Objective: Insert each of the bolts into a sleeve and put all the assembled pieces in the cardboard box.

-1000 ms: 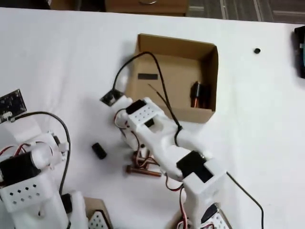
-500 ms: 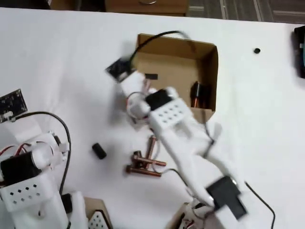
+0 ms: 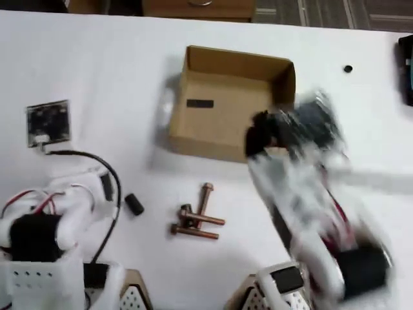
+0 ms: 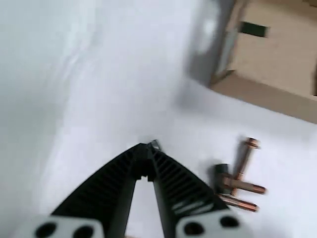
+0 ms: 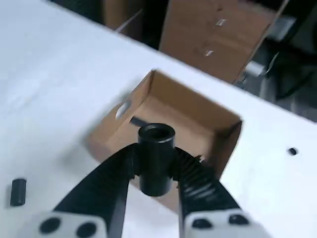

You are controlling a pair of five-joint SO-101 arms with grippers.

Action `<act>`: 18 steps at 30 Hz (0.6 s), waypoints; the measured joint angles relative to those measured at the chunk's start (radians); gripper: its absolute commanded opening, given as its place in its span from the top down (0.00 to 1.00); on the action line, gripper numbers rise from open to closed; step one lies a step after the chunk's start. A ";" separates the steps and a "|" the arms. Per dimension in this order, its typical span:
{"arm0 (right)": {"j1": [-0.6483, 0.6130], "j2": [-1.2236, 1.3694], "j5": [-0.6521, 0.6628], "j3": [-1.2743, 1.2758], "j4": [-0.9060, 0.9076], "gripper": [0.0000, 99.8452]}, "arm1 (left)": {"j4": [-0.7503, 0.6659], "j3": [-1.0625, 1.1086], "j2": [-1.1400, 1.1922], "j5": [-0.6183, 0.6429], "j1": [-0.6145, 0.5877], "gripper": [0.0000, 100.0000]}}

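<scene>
R gripper [image 5: 156,166] clamped on black sleeve [image 5: 156,141] near cardboard box [image 5: 116,131], L gripper [image 4: 147,151] pinched shut, empty, box label [image 3: 199,103] unreadable

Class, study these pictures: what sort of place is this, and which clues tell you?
Probably a robotics lab or workshop: white robot arms at a white table, loose copper bolts, a cardboard box, and a black sleeve in the right gripper.
</scene>
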 measured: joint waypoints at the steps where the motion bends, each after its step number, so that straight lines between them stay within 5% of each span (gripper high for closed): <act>1: 0.031 -0.049 0.000 0.000 0.017 0.98 | 0.000 -0.008 0.000 0.028 0.058 0.98; 9: 0.301 -0.241 -0.017 0.000 0.160 0.98 | -0.141 0.009 0.000 0.147 0.480 0.98; 18: 0.339 -0.273 -0.316 0.038 0.215 0.98 | -0.187 -0.040 0.313 0.155 0.595 0.98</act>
